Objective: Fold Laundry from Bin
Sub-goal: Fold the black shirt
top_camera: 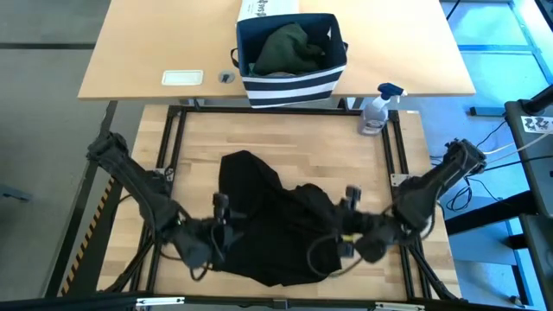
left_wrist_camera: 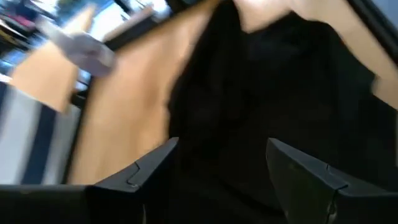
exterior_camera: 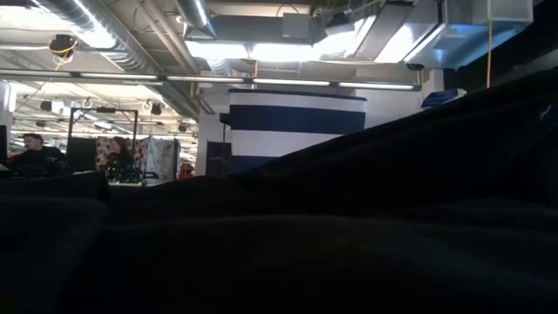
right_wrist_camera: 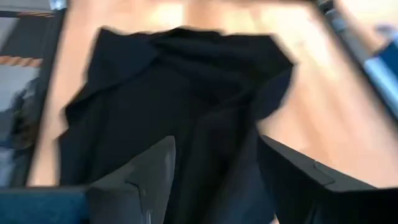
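A black garment (top_camera: 276, 220) of the laundry lies crumpled on the wooden table (top_camera: 199, 138), and it fills the lower part of the low view (exterior_camera: 288, 253). My left gripper (top_camera: 226, 233) hovers open over the garment's near left part (left_wrist_camera: 261, 93). My right gripper (top_camera: 347, 231) hovers open over its near right part (right_wrist_camera: 186, 81). In each wrist view black cloth shows between and beyond the fingers. The striped navy bin (top_camera: 289, 82) stands beyond the table's far edge with a dark green garment (top_camera: 289, 47) inside.
A spray bottle (top_camera: 378, 111) stands at the table's far right corner. A white printed box (top_camera: 268, 9) sits behind the bin. A small white object (top_camera: 182, 78) lies on the far tabletop. People (exterior_camera: 35, 153) sit in the room beyond. Bare wood shows left and right of the garment.
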Available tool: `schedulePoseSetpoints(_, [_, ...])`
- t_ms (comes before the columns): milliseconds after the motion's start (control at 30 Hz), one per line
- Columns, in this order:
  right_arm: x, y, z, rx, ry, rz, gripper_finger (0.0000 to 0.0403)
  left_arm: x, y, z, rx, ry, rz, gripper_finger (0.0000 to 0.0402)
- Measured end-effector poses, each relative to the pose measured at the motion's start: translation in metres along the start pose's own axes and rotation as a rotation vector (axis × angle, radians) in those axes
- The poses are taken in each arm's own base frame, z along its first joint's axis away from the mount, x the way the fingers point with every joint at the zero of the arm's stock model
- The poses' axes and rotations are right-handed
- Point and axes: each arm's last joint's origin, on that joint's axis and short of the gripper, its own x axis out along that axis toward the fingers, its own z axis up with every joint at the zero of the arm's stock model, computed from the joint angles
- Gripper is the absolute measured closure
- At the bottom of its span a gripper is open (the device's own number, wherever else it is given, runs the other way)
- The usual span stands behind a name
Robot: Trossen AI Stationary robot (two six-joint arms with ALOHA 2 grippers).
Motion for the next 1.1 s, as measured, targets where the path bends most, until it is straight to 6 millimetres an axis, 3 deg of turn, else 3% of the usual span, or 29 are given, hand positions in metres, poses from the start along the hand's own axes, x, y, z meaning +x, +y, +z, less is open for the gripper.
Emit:
schedulePoseSetpoints(233, [0.014, 0.028, -0.035, 0.084, -0.022, 0.168, 0.0180, 0.025, -0.048, -0.013, -0.045, 0.124, -0.159, 0.0168])
schedulePoseSetpoints(367, [0.021, 0.027, -0.045, 0.096, 0.008, 0.136, 0.0180, 0.038, -0.063, -0.021, -0.072, 0.182, -0.170, 0.0168])
schedulePoseSetpoints(567, [0.038, 0.010, -0.057, 0.159, 0.092, 0.030, 0.0180, 0.052, -0.061, -0.023, -0.114, 0.213, -0.133, 0.0168])
schedulePoseSetpoints(667, [0.046, 0.005, -0.061, 0.175, 0.156, 0.064, 0.0180, 0.057, -0.060, -0.023, -0.125, 0.235, -0.151, 0.0168])
schedulePoseSetpoints(1100, [0.074, 0.021, -0.081, -0.011, 0.293, 0.100, 0.0180, 0.062, -0.066, -0.025, -0.155, 0.276, -0.228, 0.0168])
